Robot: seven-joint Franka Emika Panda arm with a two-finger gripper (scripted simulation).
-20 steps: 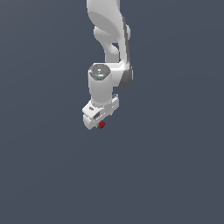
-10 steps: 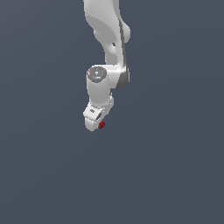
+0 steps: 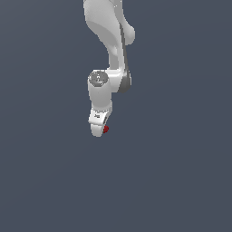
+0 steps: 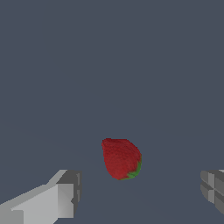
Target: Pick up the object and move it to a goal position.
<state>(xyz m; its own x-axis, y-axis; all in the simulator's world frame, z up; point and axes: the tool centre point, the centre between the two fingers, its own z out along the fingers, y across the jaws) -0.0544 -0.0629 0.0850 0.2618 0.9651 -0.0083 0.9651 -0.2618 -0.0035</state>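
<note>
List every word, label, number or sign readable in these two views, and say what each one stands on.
None can be read. The white arm and the gripper carry no legible lettering; a small dark mark on the gripper body in the exterior view is too small to make out. The red strawberry with its green bit and the plain grey ground bear no text. The gripper's fingers in the wrist view are bare too.

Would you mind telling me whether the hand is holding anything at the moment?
Nothing is held: the hand is open, its fingers apart from the strawberry between them.
</note>
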